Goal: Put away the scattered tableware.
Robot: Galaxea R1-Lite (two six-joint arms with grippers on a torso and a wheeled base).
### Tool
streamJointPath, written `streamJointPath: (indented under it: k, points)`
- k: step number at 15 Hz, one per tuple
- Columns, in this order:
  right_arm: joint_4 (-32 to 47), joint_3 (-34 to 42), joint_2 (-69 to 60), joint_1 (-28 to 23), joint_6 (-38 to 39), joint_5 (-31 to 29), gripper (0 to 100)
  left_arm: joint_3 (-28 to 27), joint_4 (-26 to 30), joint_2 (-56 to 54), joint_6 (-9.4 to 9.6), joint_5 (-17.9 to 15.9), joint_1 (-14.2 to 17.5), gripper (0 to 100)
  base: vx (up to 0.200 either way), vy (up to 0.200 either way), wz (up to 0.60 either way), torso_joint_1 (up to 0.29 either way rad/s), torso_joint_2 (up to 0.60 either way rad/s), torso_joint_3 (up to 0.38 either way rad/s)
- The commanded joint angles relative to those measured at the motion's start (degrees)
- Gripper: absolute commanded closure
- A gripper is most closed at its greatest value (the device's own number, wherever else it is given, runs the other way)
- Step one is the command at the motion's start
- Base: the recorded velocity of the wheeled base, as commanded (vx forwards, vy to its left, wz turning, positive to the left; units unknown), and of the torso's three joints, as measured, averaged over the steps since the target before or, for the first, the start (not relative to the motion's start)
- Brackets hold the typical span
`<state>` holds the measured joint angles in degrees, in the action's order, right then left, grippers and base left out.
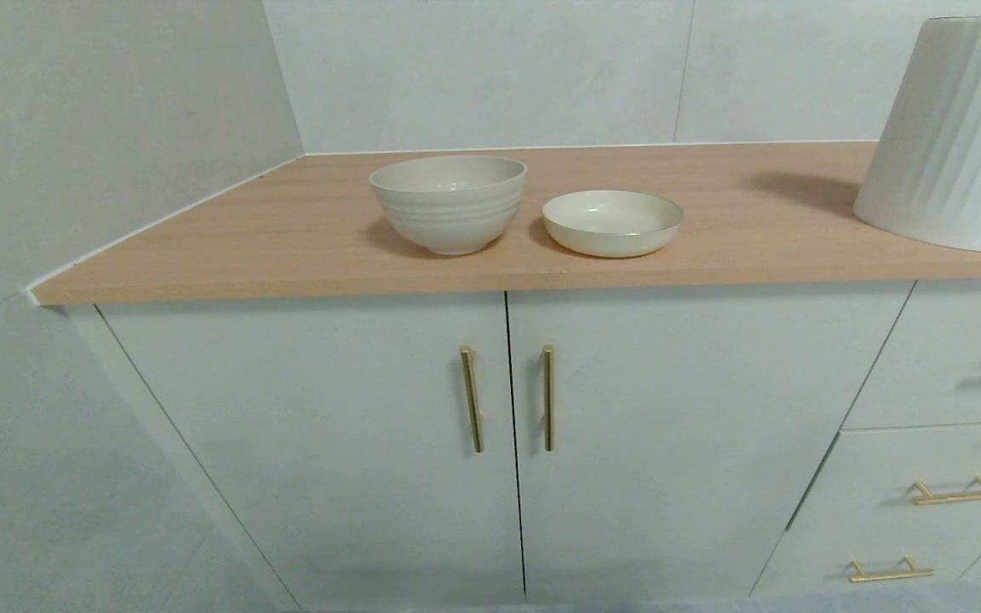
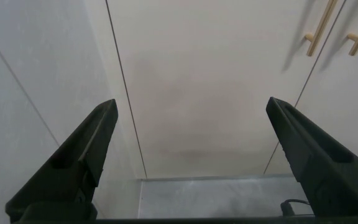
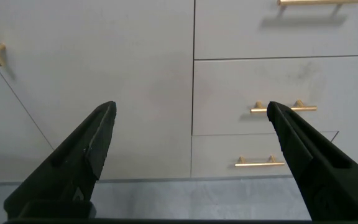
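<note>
Wood-toned worktop (image 1: pixel 286 230) carries a deep cream bowl (image 1: pixel 448 203) at the upper centre of the head view, with a shallow gold-rimmed dish (image 1: pixel 612 222) just to its right, not touching. Lower down, the left hand (image 2: pixel 190 107) and the right hand (image 3: pixel 191 107) each have their fingers spread wide apart, facing white cabinet fronts (image 1: pixel 312 443) with gold handles (image 1: pixel 471 398).

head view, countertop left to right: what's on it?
ribbed bowl → shallow dish → white fluted container
</note>
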<state>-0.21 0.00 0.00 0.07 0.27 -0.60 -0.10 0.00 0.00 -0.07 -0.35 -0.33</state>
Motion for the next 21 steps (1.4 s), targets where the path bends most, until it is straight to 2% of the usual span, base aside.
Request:
streamJointPath:
  k: [1,8,9,12,15,17,21]
  points:
    - [0.0,0.0,0.1,0.0,0.0,0.0,0,0.0,0.0,0.0,-0.01,0.0,0.0,0,0.000,0.000,0.00,0.000,0.00,0.000]
    - [-0.7,-0.1,0.0,0.0,0.1,0.2,0,0.0,0.0,0.0,0.07,0.0,0.0,0,0.000,0.000,0.00,0.000,0.00,0.000]
    - [-3.7,-3.3,0.2,0.0,0.6,3.1,0,0.0,0.0,0.0,0.07,0.0,0.0,0,0.000,0.000,0.00,0.000,0.00,0.000]
    - [0.6,-9.1,7.8,0.1,2.2,12.9,0,0.0,0.0,0.0,0.07,0.0,0.0,0,0.000,0.000,0.00,0.000,0.00,0.000]
    - [1.1,-11.1,16.4,0.2,2.1,15.5,0,0.1,0.0,0.0,0.07,0.0,0.1,0,0.000,0.000,0.00,0.000,0.00,0.000]
    - [0.1,-11.3,25.0,3.3,1.4,19.9,0,0.0,0.0,0.0,0.07,0.0,0.0,0,0.000,0.000,0.00,0.000,0.00,0.000]
    - [-7.4,-15.1,42.9,12.9,1.4,19.8,0,0.0,0.0,0.0,0.07,0.0,0.0,0,0.000,0.000,0.00,0.000,0.00,0.000]
